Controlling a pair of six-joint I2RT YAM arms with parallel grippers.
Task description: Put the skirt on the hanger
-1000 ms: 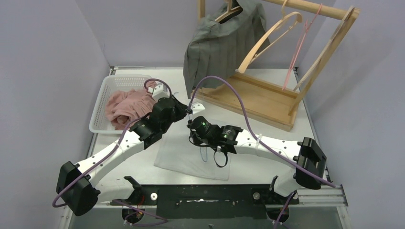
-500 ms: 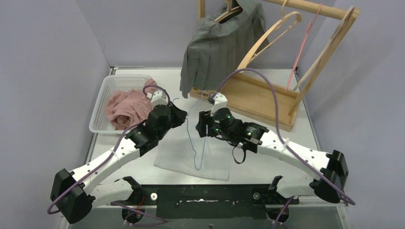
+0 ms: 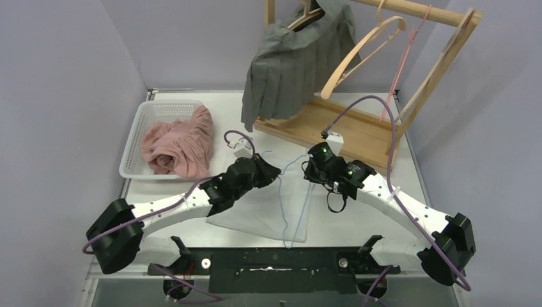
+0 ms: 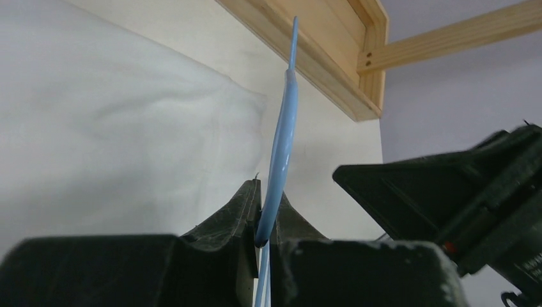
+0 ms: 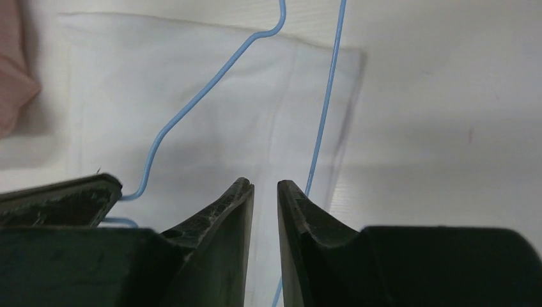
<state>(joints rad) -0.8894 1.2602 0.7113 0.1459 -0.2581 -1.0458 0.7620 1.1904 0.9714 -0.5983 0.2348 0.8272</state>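
A white skirt [image 3: 252,211] lies flat on the table near the front; it also shows in the left wrist view [image 4: 115,128] and the right wrist view [image 5: 211,141]. My left gripper [image 3: 271,171] is shut on a thin blue wire hanger [image 3: 291,204], which hangs over the skirt's right part. In the left wrist view the wire [image 4: 281,141] is pinched between the fingertips of the left gripper [image 4: 265,204]. My right gripper [image 3: 311,167] is just right of the hanger's top. Its jaws stand a narrow gap apart and empty [image 5: 265,187], with the wire [image 5: 326,109] beyond them.
A wooden rack [image 3: 345,128] stands at the back right with a grey pleated skirt [image 3: 291,64] on a hanger, an empty wooden hanger [image 3: 358,51] and a pink hanger [image 3: 399,64]. A white basket [image 3: 144,121] with a pink garment [image 3: 182,141] sits at the left.
Both grippers have moved right, the left one also nearer. The left one has carried the blue hanger over the white skirt's right side. The right gripper has drawn back from the hanger toward the rack.
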